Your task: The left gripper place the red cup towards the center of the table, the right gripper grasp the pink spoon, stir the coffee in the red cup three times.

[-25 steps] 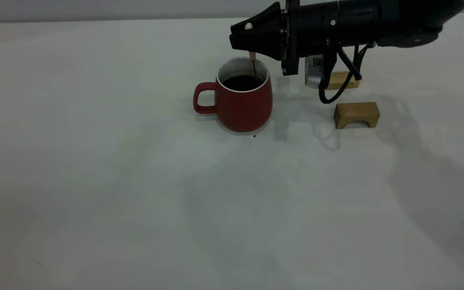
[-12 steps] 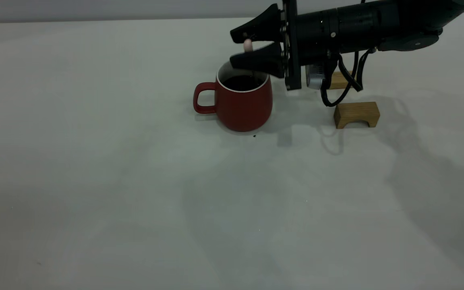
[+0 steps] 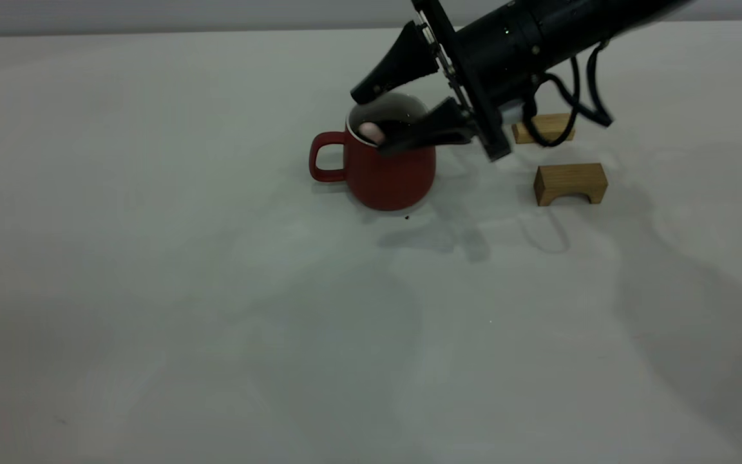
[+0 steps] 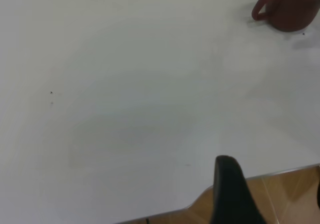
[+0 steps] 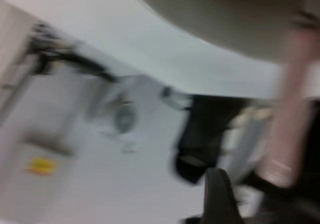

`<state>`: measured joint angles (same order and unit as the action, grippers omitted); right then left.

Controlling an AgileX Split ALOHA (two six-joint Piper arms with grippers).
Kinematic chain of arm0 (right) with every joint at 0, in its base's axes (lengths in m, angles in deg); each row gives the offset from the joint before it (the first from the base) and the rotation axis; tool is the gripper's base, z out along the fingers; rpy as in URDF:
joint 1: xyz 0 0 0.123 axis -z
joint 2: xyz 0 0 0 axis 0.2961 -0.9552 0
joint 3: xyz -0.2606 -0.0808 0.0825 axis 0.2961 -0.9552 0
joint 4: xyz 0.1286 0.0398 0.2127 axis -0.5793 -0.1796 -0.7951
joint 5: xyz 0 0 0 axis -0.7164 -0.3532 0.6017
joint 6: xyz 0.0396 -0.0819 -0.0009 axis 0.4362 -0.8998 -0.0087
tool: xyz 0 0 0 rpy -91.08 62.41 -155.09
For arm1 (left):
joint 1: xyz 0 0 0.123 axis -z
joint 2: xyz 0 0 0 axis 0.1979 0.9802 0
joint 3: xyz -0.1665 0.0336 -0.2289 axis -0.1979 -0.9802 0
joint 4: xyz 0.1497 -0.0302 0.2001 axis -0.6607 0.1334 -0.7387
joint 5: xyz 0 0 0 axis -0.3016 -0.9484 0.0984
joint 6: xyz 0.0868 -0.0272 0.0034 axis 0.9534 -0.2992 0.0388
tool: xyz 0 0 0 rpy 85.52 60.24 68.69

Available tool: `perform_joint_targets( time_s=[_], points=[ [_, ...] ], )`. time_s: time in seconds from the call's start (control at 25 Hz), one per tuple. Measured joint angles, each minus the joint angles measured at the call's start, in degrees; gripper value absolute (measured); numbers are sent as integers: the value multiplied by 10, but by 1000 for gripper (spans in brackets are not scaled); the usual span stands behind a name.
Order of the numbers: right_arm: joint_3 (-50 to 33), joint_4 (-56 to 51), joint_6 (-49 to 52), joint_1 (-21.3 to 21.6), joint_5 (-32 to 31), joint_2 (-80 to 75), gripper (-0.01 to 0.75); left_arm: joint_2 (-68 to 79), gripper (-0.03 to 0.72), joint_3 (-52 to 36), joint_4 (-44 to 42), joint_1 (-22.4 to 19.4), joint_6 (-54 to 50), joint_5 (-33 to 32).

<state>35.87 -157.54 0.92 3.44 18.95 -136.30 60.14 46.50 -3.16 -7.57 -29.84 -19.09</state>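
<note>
The red cup [image 3: 384,174] stands on the table [image 3: 152,258] a little right of centre at the back, handle to the left, with dark coffee [image 3: 400,122] in it. The pink spoon [image 3: 371,132] lies in the cup, its pink handle end leaning on the left rim. My right gripper [image 3: 370,124] tilts down over the cup, open wide, one finger above the rim and one in front of it. The right wrist view is blurred, with the pink spoon [image 5: 294,108] at one side. My left gripper [image 4: 272,199] hangs open over the table's edge, far from the red cup [image 4: 292,8].
Two tan wooden blocks lie right of the cup: an arch-shaped one [image 3: 570,182] and a flat one [image 3: 542,127] behind it, under the right arm's cable. A small dark speck [image 3: 407,218] lies just in front of the cup.
My right gripper held the spoon upright in the coffee, then opened and tilted downward. The spoon has dropped and now leans on the cup's left rim.
</note>
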Motion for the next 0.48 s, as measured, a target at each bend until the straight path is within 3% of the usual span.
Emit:
perform_joint_targets(
  time_s=[0.24,0.48],
  points=[
    [0,154,-9,-8,-4,67,535,0,482,0,0,0,0,0],
    [-1,367,-137,-20,-13,185,535,0,482,0,0,0,0,0]
  ],
)
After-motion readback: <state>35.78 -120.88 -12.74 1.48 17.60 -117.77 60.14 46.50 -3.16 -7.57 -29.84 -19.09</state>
